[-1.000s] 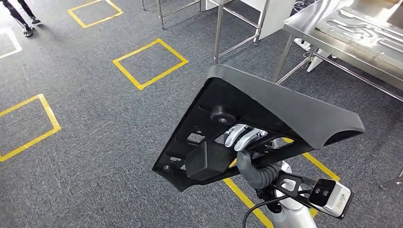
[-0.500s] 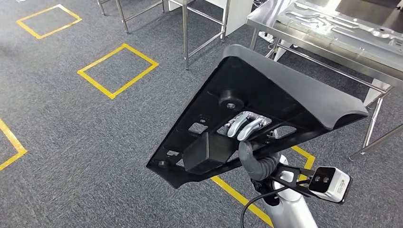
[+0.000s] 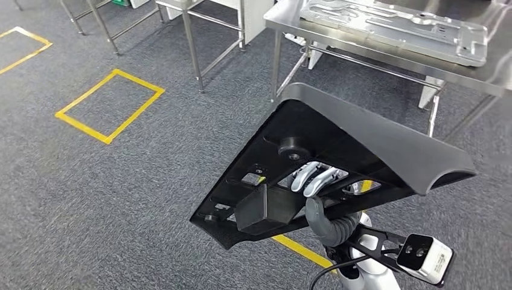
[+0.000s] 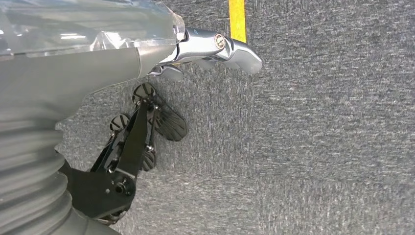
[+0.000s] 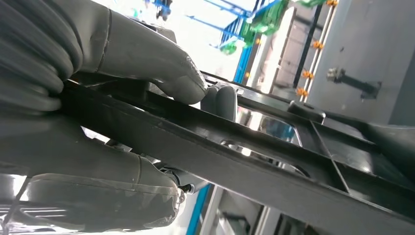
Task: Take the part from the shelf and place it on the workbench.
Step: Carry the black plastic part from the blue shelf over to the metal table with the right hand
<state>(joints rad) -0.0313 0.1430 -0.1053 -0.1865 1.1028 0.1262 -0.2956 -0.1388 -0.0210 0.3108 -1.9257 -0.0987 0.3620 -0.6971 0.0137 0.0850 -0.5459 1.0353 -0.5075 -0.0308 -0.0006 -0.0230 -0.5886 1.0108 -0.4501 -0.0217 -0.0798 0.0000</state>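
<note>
Step in hand, by my reading: carry phase, part off the shelf and not yet set down. Right hand is clamped on the black part, fingers through an opening in its ribbed underside; the right wrist view shows thumb and fingers pinching a rib. The part sits tilted at centre frame, above the carpet. Left hand hangs over the floor, holding nothing, fingers appear loosely apart. The steel desk lies at upper right, a metal plate on it. Next move calls for closing on the desk, levelling the part and lowering it onto a free spot.
</note>
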